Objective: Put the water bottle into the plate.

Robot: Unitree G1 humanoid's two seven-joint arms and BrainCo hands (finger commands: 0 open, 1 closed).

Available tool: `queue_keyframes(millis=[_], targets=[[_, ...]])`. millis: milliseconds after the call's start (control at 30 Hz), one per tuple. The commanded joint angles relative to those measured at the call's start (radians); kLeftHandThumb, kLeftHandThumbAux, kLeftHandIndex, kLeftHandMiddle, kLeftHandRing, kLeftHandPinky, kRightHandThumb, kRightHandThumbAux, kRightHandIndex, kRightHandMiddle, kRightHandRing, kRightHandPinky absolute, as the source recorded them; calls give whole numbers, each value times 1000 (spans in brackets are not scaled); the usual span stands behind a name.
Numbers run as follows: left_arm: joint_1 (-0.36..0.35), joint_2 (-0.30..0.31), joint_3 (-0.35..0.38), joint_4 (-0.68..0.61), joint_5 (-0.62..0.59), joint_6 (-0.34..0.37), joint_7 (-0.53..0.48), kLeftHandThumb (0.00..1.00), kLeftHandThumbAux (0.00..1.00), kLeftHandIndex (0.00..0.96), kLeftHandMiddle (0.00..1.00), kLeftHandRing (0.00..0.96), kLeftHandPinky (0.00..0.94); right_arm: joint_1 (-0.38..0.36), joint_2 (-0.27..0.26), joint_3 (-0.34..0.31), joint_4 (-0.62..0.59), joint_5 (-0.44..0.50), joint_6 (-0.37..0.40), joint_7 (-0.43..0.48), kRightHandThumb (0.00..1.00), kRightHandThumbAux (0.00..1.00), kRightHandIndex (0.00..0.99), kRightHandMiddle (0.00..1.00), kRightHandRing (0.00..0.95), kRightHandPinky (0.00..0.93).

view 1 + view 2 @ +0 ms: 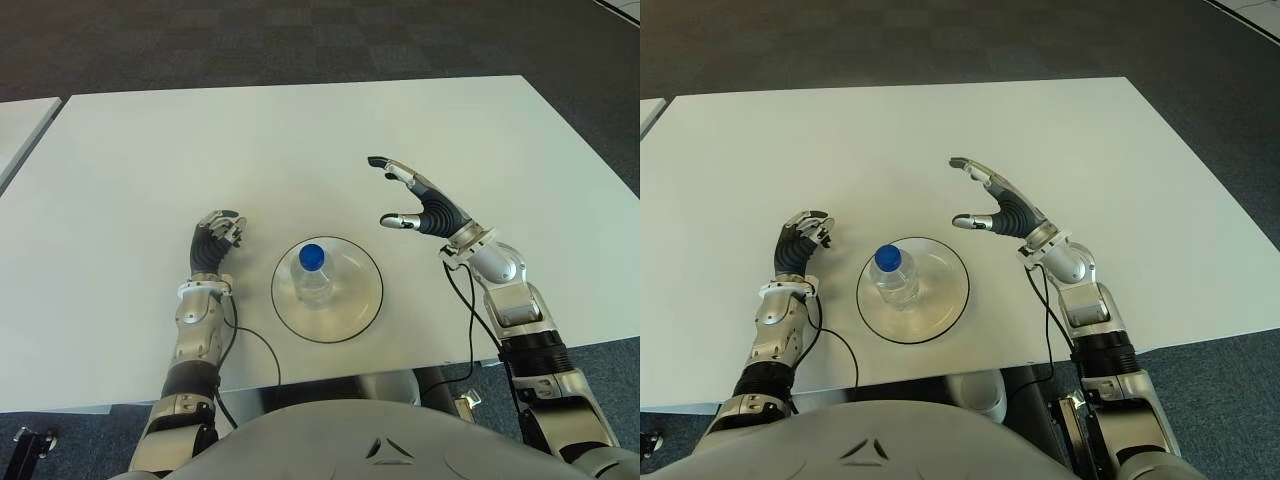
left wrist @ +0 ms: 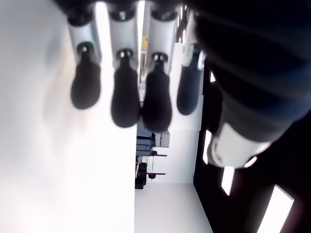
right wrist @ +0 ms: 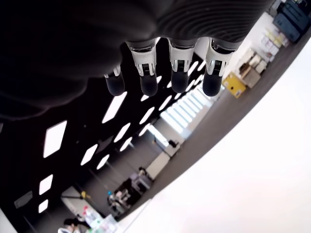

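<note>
A clear water bottle with a blue cap stands upright in the middle of a round clear plate on the white table. My right hand hovers to the right of the plate and a little beyond it, fingers spread, holding nothing. My left hand shows to the left of the plate with its fingers curled and empty. Neither hand touches the bottle. The right wrist view shows only straight fingertips against the room.
A second white table's corner shows at the far left. Dark carpet lies beyond the table. Cables run along both forearms near the table's front edge.
</note>
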Motion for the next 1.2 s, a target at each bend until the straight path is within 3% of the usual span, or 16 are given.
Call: queue_keyframes(millis=[33, 133, 267, 467, 667, 1033, 1067, 1167, 1200], targets=[[15, -6, 5, 14, 4, 8, 11, 707, 715, 435, 689, 680, 662, 31, 54, -23, 12, -51, -5, -112, 340, 429, 0, 0, 0, 102], [17, -13, 10, 6, -7, 24, 16, 707, 715, 435, 682, 672, 655, 37, 108, -40, 62, -92, -68, -244, 298, 570, 0, 18, 25, 154], [18, -19, 16, 0, -19, 32, 13, 708, 714, 435, 678, 668, 654, 33, 137, -49, 93, -112, -100, -323, 261, 687, 6, 49, 60, 172], [16, -22, 17, 1, -12, 35, 21, 709, 713, 436, 682, 670, 662, -1, 186, -74, 234, -137, -102, -458, 287, 914, 197, 250, 252, 342], [16, -23, 17, -2, -11, 40, 21, 710, 713, 436, 689, 677, 672, -30, 202, -76, 340, -164, -93, -544, 260, 986, 303, 347, 344, 406], [12, -10, 6, 21, 13, -4, 2, 707, 715, 436, 694, 687, 674, -12, 254, -71, 364, -108, -22, -530, 187, 998, 456, 441, 451, 507], [12, -8, 4, 22, 12, -4, -1, 706, 715, 435, 694, 688, 675, -11, 265, -71, 374, -92, -22, -523, 372, 903, 446, 464, 474, 524], [12, -4, 1, 28, 8, -8, -10, 705, 716, 435, 695, 691, 679, -17, 301, -80, 429, -33, -36, -505, 596, 788, 435, 503, 512, 550], [11, -3, 0, 29, 6, -10, -12, 705, 716, 435, 696, 691, 679, -20, 307, -82, 442, -21, -41, -503, 618, 776, 434, 510, 519, 555]])
